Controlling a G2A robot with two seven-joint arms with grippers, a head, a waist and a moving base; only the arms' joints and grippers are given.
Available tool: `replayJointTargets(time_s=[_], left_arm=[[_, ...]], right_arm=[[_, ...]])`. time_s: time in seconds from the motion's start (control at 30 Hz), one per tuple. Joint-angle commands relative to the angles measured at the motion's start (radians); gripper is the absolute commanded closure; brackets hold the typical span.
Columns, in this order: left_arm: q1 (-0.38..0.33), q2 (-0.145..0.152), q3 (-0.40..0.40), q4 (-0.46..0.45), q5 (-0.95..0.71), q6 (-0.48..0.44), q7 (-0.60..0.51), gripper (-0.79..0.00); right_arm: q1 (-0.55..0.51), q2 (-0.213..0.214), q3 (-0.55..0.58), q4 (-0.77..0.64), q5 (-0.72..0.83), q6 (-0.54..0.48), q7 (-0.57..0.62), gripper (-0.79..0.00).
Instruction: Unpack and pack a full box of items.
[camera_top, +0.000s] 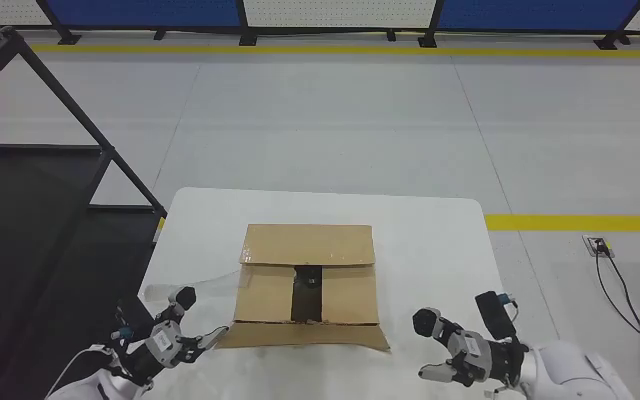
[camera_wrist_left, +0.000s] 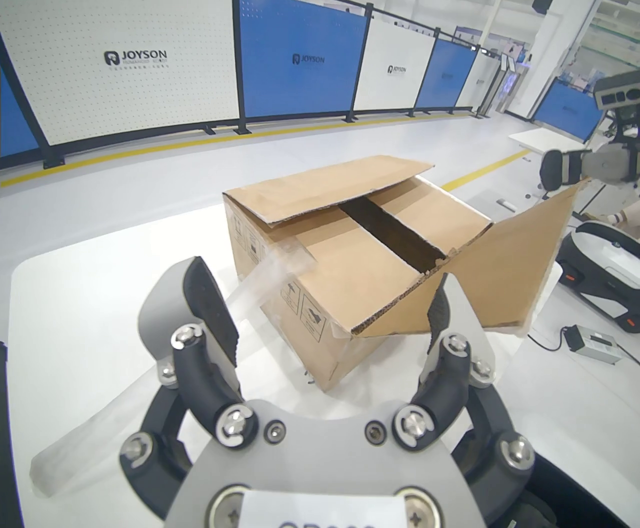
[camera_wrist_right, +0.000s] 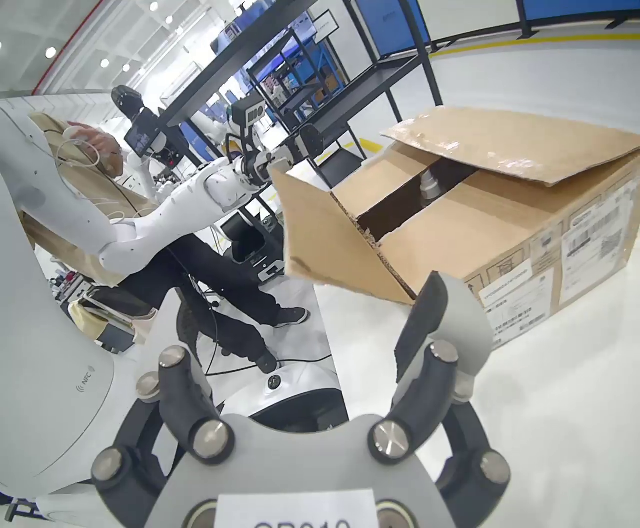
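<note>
Squarely in the middle of the white table (camera_top: 440, 240) sits the cardboard box (camera_top: 308, 285), its far flap (camera_top: 308, 243) half raised and its near flap (camera_top: 305, 335) folded out toward the robot. The two side flaps (camera_wrist_left: 350, 270) lie down over the contents with a dark slot between them. Through that slot a pale cap (camera_wrist_right: 429, 185) shows, though what it belongs to cannot be told. A strip of clear tape (camera_wrist_left: 270, 275) hangs loose from the box's left side and trails onto the table. The left gripper (camera_top: 198, 318) hovers just beside the near left corner with its fingers spread wide and nothing between them. The right gripper (camera_top: 432, 348) hangs off the near right corner, a little apart from the box, likewise spread and empty. Unpacking looks barely begun. The flaps should be light and stiff but will crease if bent hard, so the free edge along the slot seems the best place to pinch and lift each one. A full box is likely too heavy to shift by a flap, and the loose tape may cling to a finger.
</note>
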Motion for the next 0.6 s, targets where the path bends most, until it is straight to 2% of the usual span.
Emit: replayJointTargets(time_s=[0.0,0.07,0.13,0.2,0.33,0.57], left_arm=[[0.001,0.003,0.003,0.000,0.029,-0.016,0.000,-0.785],[0.002,0.005,0.006,0.007,0.047,-0.027,0.006,-0.785],[-0.001,0.007,0.008,0.015,0.067,-0.033,0.001,-0.785],[-0.005,0.008,0.015,0.022,0.089,-0.028,-0.002,-0.785],[-0.019,0.010,0.037,0.046,0.115,-0.014,-0.004,-0.785],[-0.053,0.010,0.068,0.096,0.086,0.008,-0.018,-0.785]], right_arm=[[-0.009,0.002,0.007,-0.011,0.014,0.038,-0.007,-0.785],[-0.004,0.003,0.013,-0.021,0.031,0.137,-0.002,-0.785],[0.012,0.003,0.006,-0.034,0.051,0.278,-0.001,-0.785],[0.039,0.000,-0.014,-0.037,0.085,0.418,0.014,-0.785],[0.111,-0.005,-0.061,-0.016,0.138,0.630,0.065,-0.785],[0.111,-0.005,-0.061,-0.016,0.138,0.630,0.065,-0.785]])
